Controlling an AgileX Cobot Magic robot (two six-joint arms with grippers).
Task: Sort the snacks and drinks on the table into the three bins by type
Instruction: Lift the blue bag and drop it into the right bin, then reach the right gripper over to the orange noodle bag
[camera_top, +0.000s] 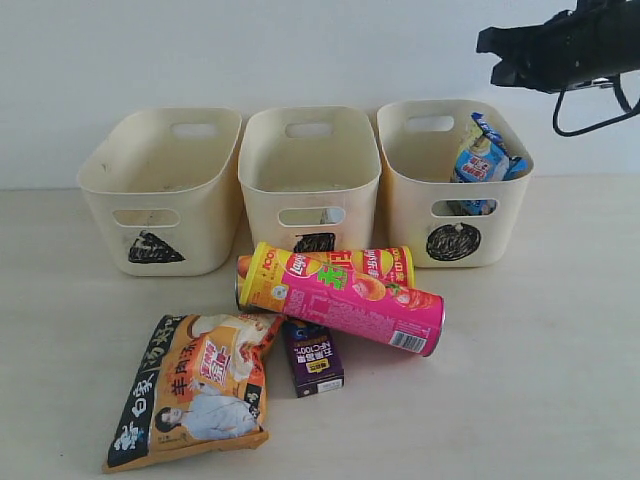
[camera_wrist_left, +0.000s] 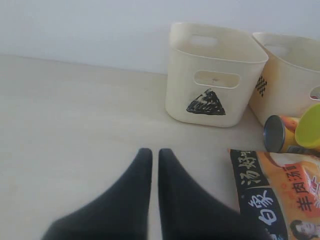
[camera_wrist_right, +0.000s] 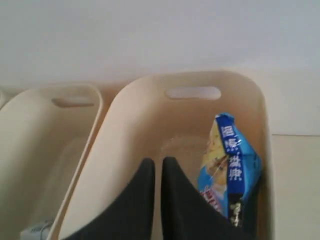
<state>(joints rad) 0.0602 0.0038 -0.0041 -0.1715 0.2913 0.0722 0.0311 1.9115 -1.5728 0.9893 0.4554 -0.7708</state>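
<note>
The three cream bins stand in a row: triangle (camera_top: 160, 190), square (camera_top: 310, 165), circle (camera_top: 455, 190). A blue-white bag (camera_top: 485, 155) leans upright inside the circle bin. In front of the bins lie the pink tube (camera_top: 345, 298) and, behind it, the yellow-orange-red tube (camera_top: 375, 265). The orange-black bag (camera_top: 200, 390) and the dark purple carton (camera_top: 314, 358) lie nearer. A white scrap (camera_wrist_right: 37, 230) shows low in the square bin; I cannot tell if it is the white carton. My right gripper (camera_wrist_right: 155, 162) hangs shut and empty above the circle bin. My left gripper (camera_wrist_left: 155, 152) is shut and empty over bare table beside the orange-black bag (camera_wrist_left: 280, 195).
The right arm (camera_top: 560, 45) reaches in at the upper right of the exterior view, above the circle bin. The left arm is outside that view. A pale wall runs behind the bins. The triangle bin (camera_wrist_left: 215, 75) looks empty.
</note>
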